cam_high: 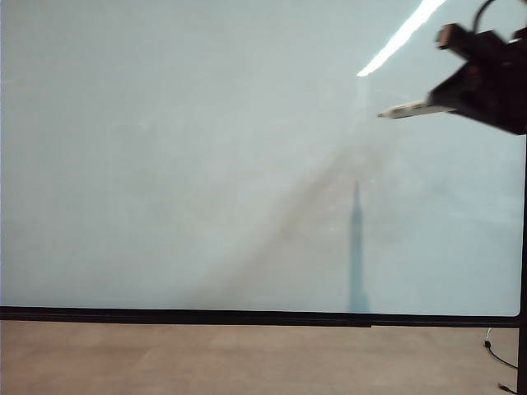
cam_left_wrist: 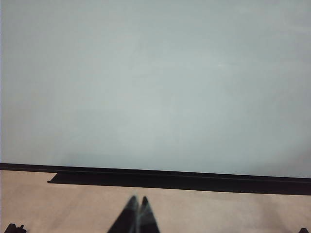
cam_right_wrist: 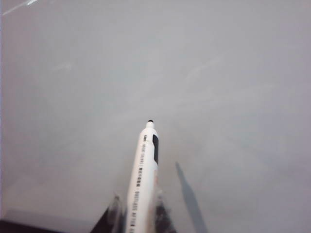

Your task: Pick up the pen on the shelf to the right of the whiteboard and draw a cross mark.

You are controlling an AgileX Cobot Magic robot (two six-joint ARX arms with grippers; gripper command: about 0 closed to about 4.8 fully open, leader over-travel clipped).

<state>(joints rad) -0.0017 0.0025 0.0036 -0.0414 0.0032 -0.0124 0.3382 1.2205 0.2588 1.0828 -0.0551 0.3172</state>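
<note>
The right end effector [cam_high: 440, 100] was clamped on the pen [cam_high: 412, 109] up at the whiteboard's [cam_high: 206, 164] upper right, tip off the surface, no cross mark drawn. Pressing too hard could've slid the pen back in the grip. The left end effector [cam_left_wrist: 137, 213] sat closed, low, near the board's bottom edge.

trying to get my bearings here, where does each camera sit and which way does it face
Exterior view: off the arms, facing the whiteboard; the right gripper enters at upper right, shut on the pen.
Left wrist view: low, facing the board's bottom frame; the shut left gripper shows.
Right wrist view: looks along the pen toward the board, gripper fingers either side.
Shared: all three see the whiteboard; exterior and right wrist both show the pen. No cross mark is visible.
</note>
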